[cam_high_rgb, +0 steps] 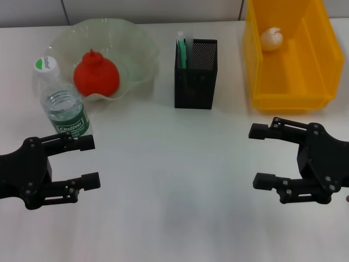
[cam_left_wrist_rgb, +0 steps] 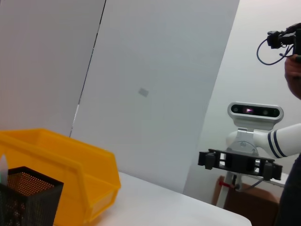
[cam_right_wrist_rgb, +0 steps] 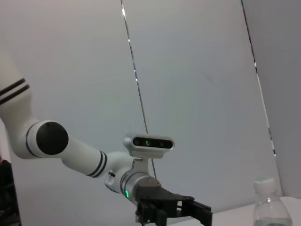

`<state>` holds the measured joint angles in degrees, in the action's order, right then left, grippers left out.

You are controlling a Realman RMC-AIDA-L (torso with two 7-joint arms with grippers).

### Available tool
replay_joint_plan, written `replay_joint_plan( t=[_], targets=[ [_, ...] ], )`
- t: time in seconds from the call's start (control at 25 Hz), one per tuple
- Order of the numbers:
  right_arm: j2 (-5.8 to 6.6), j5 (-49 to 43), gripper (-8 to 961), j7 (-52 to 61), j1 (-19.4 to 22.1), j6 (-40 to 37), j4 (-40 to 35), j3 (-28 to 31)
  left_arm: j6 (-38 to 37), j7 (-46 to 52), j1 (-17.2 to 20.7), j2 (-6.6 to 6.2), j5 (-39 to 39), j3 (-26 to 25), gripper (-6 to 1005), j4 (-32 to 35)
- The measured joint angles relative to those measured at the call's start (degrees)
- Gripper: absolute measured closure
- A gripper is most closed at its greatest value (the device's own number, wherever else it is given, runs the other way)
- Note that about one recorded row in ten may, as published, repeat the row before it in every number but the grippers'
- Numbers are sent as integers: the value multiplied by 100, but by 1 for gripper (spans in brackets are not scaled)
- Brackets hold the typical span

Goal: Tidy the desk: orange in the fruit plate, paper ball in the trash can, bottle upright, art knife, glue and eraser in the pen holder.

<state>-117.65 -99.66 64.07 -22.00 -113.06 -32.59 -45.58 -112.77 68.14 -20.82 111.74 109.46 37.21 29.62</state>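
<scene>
The pomegranate (cam_high_rgb: 97, 75) lies in the translucent green fruit plate (cam_high_rgb: 139, 52) at the back left. A clear bottle (cam_high_rgb: 66, 112) with a white cap stands upright in front of the plate; the right wrist view shows the bottle (cam_right_wrist_rgb: 269, 207) too. The black mesh pen holder (cam_high_rgb: 196, 76) stands mid-table with a green and a white item (cam_high_rgb: 182, 50) sticking up in it; I cannot tell art knife from glue, and the eraser is hidden. The paper ball (cam_high_rgb: 271, 38) rests in the yellow trash can (cam_high_rgb: 292, 87). My left gripper (cam_high_rgb: 92, 161) and right gripper (cam_high_rgb: 255, 156) hover open and empty near the front.
White wall panels stand behind the table's far edge. The left wrist view shows the yellow bin (cam_left_wrist_rgb: 70, 165), the pen holder (cam_left_wrist_rgb: 26, 197) and the right gripper (cam_left_wrist_rgb: 237, 162) farther off. The right wrist view shows the left gripper (cam_right_wrist_rgb: 169, 209).
</scene>
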Motion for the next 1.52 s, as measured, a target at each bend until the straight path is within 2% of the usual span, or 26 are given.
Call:
replay_joint_plan(
  t=[0.52,1.52],
  targets=[
    [-45,0,116,33,-68,83,-2,6,0,24,-122,36,29,23,202,-20],
    [-47,-45,115,100,-67,83,-1,-43,-54,103,-220,76,76,76,202,0]
  ],
)
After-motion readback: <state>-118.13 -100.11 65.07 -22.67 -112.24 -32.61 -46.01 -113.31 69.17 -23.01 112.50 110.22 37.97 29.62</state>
